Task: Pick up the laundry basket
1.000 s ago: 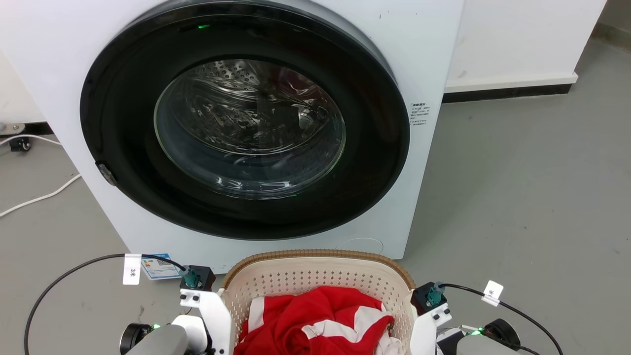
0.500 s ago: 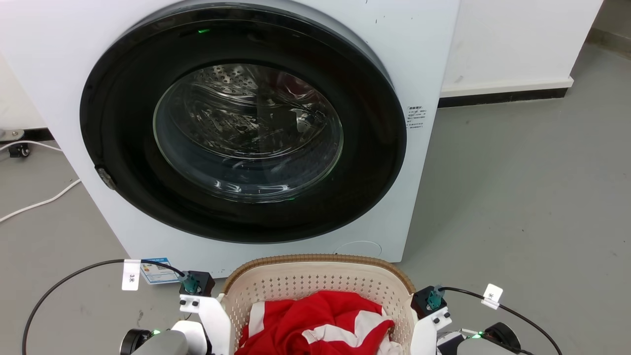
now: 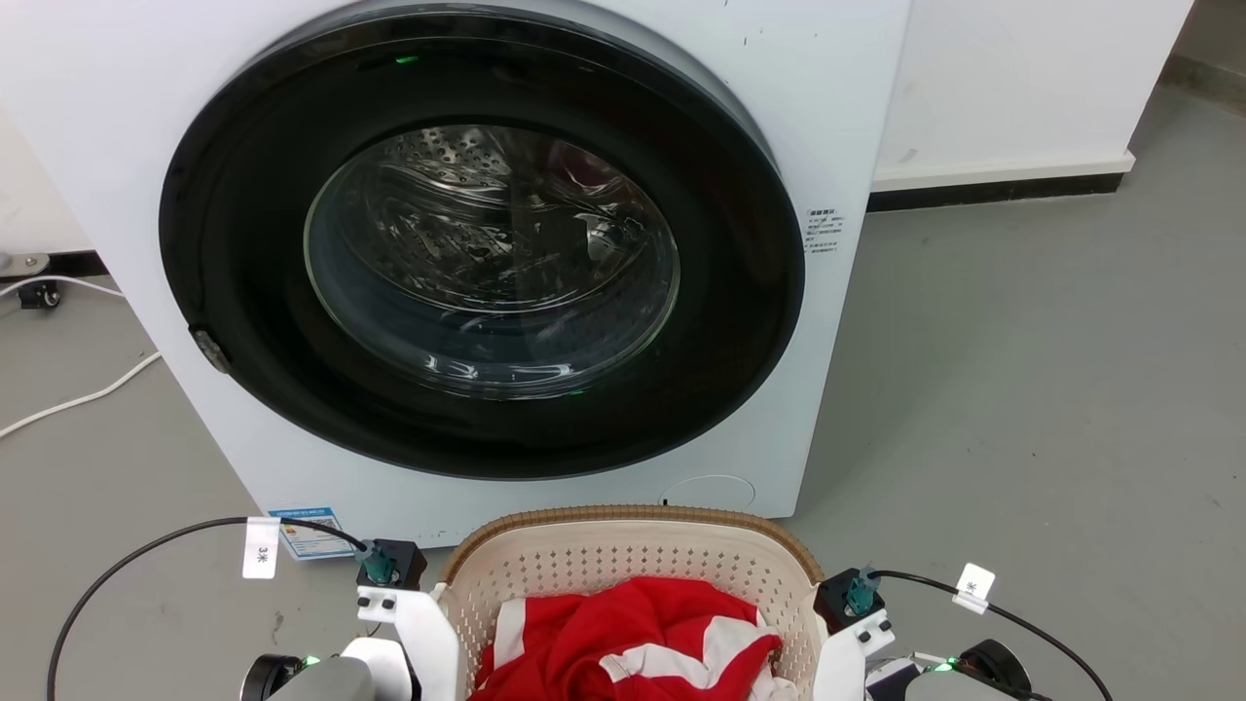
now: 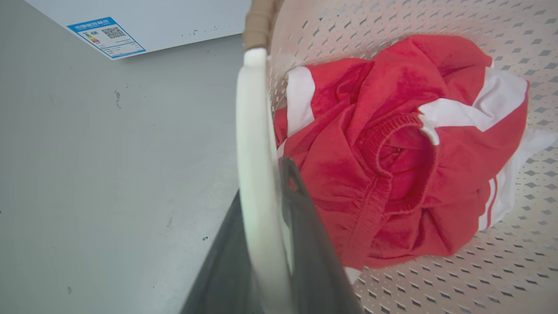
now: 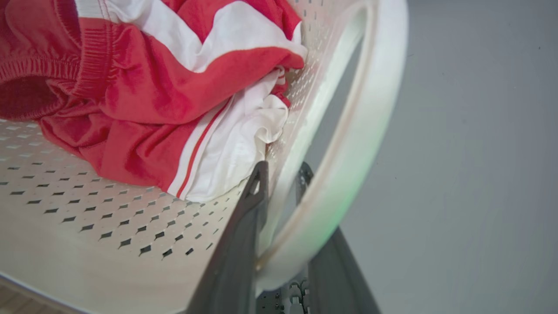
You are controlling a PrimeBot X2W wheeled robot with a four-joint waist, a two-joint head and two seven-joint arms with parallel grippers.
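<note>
floor [image 3: 1022, 389]: grey, bare; is carrying the machine.
washing machine [image 3: 857, 117]: white front-loader; is standing w/ its round dark door [image 3: 482, 263] shut, facing the robot.
laundry basket [image 3: 633, 560]: cream, perforated, brown rim; is sitting just in front of the washing machine, bottom ctr of head view. Resting on floor or raised: cannot tell.
garment [image 4: 392, 174]: red w/ white stripes; is lying crumpled inside the laundry basket.
left gripper [image 4: 261, 187]: fingers are clamping the left handle [image 4: 255, 131], one finger on each side of the white band.
right gripper [image 5: 282, 174]: fingers are clamping the right handle [image 5: 366, 122] the same way, band btwn them.
cables [image 3: 127, 560]: black, white tags; are looping through the air from both wrists.
sticker [image 3: 310, 531]: blue-edged; is sitting at the machine's lower left corner.
</note>
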